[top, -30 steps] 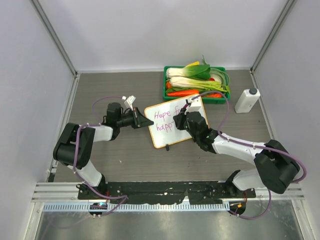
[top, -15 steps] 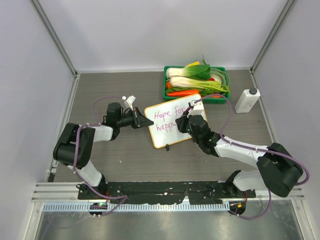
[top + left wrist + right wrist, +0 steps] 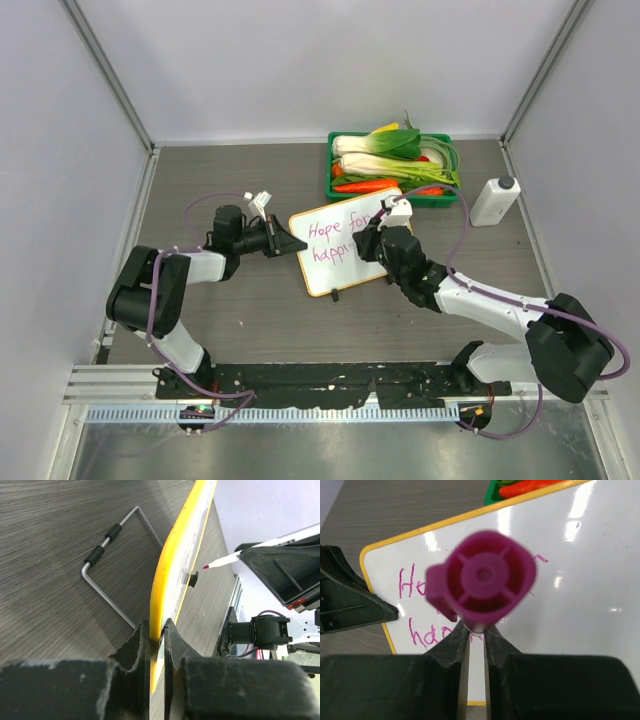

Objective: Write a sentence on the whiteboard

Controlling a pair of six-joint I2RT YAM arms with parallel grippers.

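The whiteboard (image 3: 345,262), white with a yellow-orange rim, stands tilted in mid-table. The sentence (image 3: 325,240) shows in pink as "Hope for" over "happi", partly behind the right arm. My left gripper (image 3: 295,245) is shut on the board's left edge; the left wrist view shows the rim (image 3: 172,565) pinched between the fingers of the left gripper (image 3: 157,632). My right gripper (image 3: 476,630) is shut on a marker (image 3: 482,575) with a magenta end. The marker's tip (image 3: 207,566) hovers close to the board's face.
A green tray (image 3: 331,170) of vegetables sits just behind the board. A white bottle (image 3: 494,200) stands at the right. A bent wire stand (image 3: 107,535) lies on the table behind the board. Grey walls close in the left, back and right.
The right arm has shifted a little to the right, and the marker's upper end with it. The left gripper and the board have stayed put.
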